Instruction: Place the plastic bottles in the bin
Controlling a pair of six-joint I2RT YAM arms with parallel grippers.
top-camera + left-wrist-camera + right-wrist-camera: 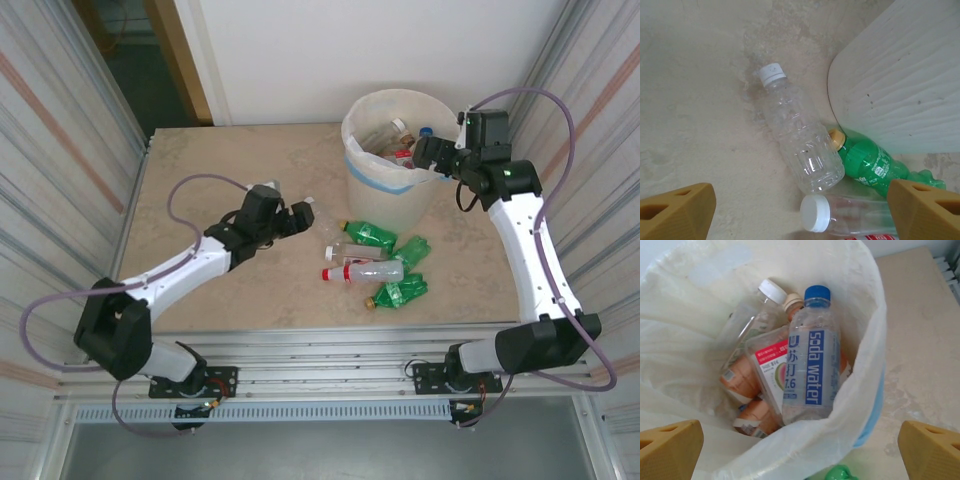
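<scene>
The cream-white bin (385, 205) with its liner bag stands at the back right of the table. Inside lie several bottles, among them a blue-capped soda water bottle (812, 355). My right gripper (432, 155) hovers open over the bin's right rim, nothing between its fingers (670, 447). On the table in front of the bin lie several bottles: a green one (372, 235), a clear red-labelled one (368, 271) and a crushed green one (398, 292). My left gripper (298, 215) is open just left of them, above a clear white-capped bottle (800, 140) and another clear bottle (850, 217).
A yellow-capped green bottle (870, 162) lies against the bin wall (900, 85). Corrugated side walls (60, 150) close in the table on the left and right. Bare tabletop (220, 160) stretches behind the left arm.
</scene>
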